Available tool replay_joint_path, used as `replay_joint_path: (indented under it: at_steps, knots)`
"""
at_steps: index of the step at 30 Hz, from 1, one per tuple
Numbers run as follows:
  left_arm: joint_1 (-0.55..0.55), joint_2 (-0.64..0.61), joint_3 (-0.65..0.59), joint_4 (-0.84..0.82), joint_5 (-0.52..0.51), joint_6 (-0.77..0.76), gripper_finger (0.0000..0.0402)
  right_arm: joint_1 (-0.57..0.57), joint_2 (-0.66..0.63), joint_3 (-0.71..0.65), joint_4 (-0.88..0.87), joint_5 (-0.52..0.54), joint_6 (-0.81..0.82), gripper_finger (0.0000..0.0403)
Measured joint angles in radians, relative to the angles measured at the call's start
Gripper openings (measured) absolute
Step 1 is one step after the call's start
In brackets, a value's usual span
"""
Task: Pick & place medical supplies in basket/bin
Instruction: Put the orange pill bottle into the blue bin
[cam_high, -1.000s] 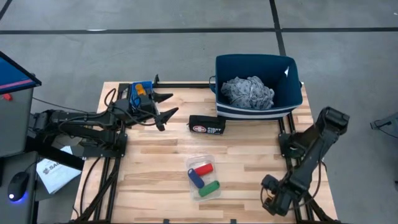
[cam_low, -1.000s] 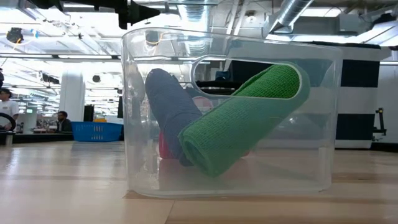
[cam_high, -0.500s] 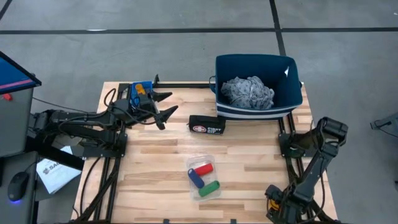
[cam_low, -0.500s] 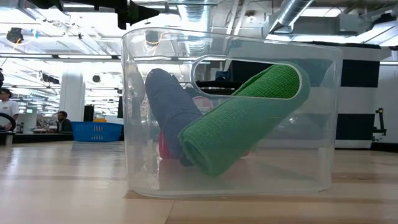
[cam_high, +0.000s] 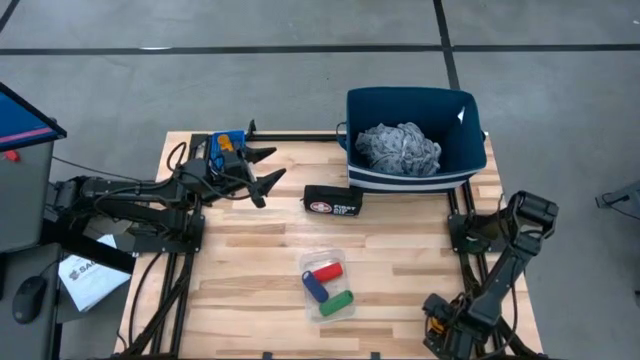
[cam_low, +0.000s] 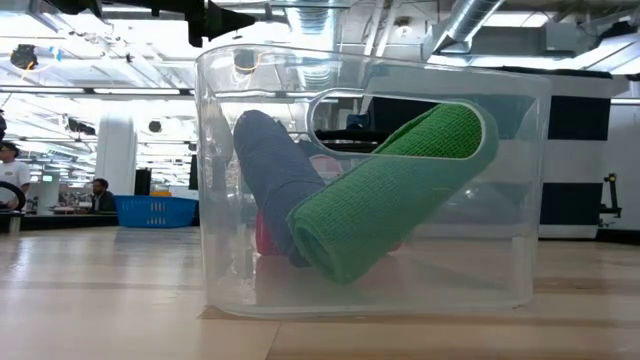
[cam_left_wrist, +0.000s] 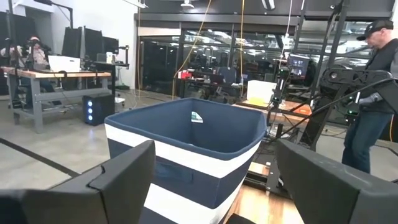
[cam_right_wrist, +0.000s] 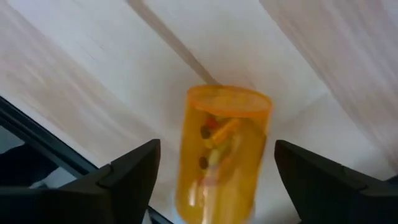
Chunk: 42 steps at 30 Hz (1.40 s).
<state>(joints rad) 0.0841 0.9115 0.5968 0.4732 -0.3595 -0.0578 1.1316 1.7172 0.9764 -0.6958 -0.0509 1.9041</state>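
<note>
Placed so far: one grey mottled cloth (cam_high: 398, 148), seen lying inside the navy bin (cam_high: 470, 160) in the high view; judged the only supply delivered.

Outstanding: red roll (cam_high: 325, 272), blue roll (cam_high: 314, 287) and green roll (cam_high: 336, 303), all held in a clear container (cam_high: 305, 262) at mid-table, well apart from both sets of fingers; an orange pill bottle (cam_right_wrist: 224, 152), framed between the right gripper's (cam_right_wrist: 214, 180) widely parted fingers, not yet clasped; a black first-aid pouch (cam_high: 332, 201) lies just in front of the bin. Task judged early.

Left gripper (cam_high: 268, 168): fingers spread wide, nothing between them, held at the table's far left part, beside a blue object (cam_high: 228, 140); the bin is seen ahead of the fingers in the left wrist view.

View differences: the pill bottle is shown best by the right wrist view; the high view gives merely a bit of its orange at the right arm folded low at the table's near right corner; the low view is filled by the clear container, the red roll mostly hidden; the cloth is seen only from above.
</note>
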Motion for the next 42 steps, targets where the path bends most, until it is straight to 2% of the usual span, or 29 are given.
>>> replay_joint_path:
  at_steps: [23,29,35,42]
  knots:
    - [0.000,0.000,0.000,-0.001,0.000,0.000,0.0314,-0.004,0.000,0.000,-0.014,0.008,-0.045,0.0182]
    - [0.000,0.000,0.000,-0.001,0.000,0.000,0.0314,-0.036,-0.003,0.000,-0.023,0.026,-0.122,0.0187]
    - [-0.018,0.000,0.000,-0.005,0.000,0.000,0.0314,-0.114,-0.019,0.000,-0.074,0.049,-0.279,0.0193]
    - [-0.072,0.004,0.000,-0.065,0.000,0.000,0.0314,-0.257,-0.124,-0.001,-0.208,0.193,-0.512,0.0190]
